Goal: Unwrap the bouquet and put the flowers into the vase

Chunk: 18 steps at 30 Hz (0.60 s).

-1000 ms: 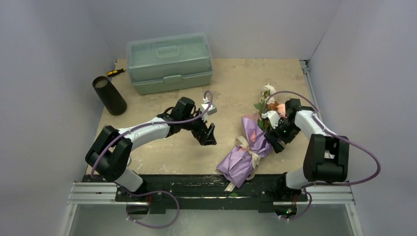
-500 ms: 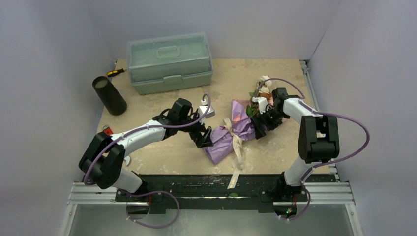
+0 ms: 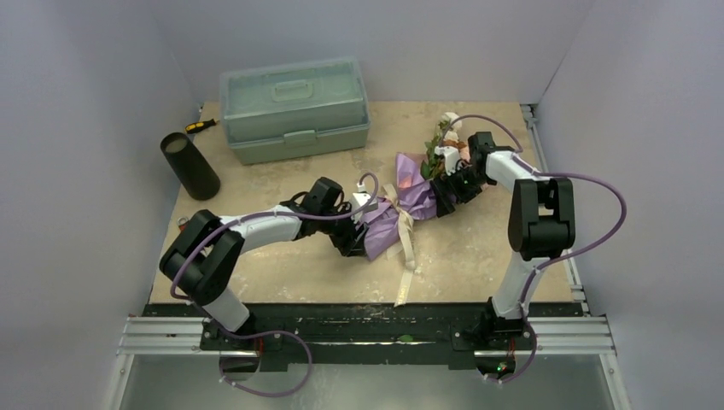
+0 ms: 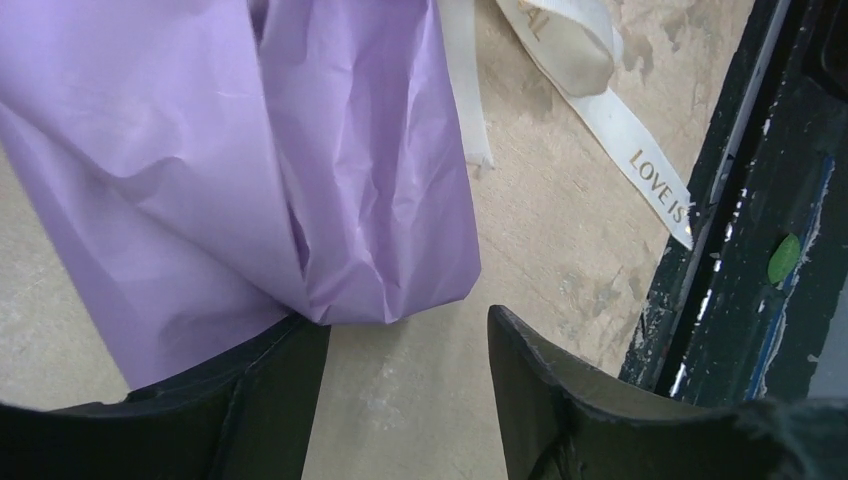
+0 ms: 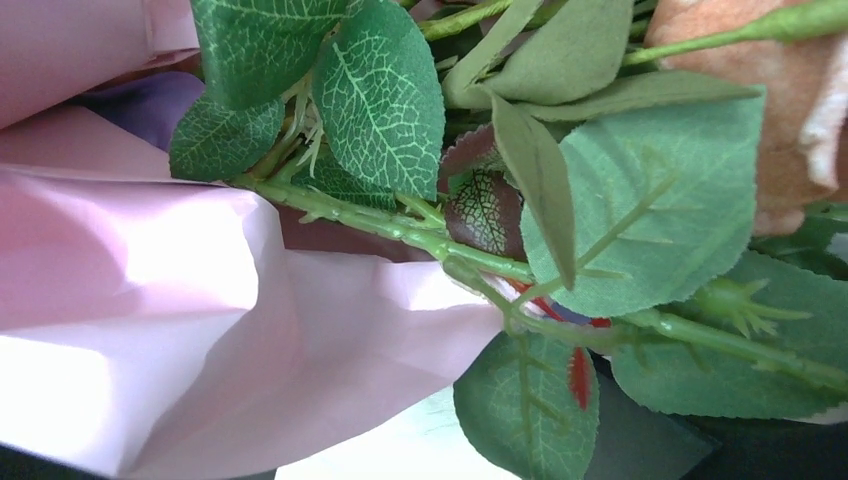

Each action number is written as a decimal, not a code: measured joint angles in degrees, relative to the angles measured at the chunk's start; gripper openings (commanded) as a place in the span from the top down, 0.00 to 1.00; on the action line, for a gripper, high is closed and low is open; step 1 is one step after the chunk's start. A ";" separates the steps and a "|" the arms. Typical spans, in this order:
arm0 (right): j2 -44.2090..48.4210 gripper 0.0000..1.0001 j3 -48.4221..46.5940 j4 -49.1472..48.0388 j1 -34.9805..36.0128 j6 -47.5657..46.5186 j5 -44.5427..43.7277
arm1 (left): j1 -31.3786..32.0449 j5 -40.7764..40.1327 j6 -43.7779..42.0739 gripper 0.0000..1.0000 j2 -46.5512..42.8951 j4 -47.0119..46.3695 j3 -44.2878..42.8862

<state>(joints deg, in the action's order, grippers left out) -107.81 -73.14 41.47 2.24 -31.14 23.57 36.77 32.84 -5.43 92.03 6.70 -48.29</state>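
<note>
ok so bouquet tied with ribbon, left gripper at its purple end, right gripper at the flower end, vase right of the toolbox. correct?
No: the vase stands left of the toolbox, not right; the top view shows it. Rest holds: ribbon round the bouquet, left gripper at its purple end, right gripper at the flowers.

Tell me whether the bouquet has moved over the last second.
Yes. The bouquet has slid left and farther back in the top view, ending nearer the toolbox.
</note>
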 measured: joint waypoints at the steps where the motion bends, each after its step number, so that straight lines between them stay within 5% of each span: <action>1: -0.70 0.02 -1.05 0.11 0.00 -0.28 0.04 | 0.17 -0.07 -0.11 0.46 0.79 0.04 -0.15; 7: -0.04 0.03 -4.70 2.38 -0.04 -2.29 1.40 | 1.55 -0.52 -2.67 0.46 2.69 1.11 -2.73; 18: 17.66 0.08 4.76 11.54 -2.27 -2.19 11.80 | 4.26 0.15 -18.01 0.51 -15.23 1.66 -1.22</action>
<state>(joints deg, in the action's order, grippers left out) -90.15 -68.38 53.01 -0.03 -33.32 35.38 41.04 32.99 -23.44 76.79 8.36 -49.52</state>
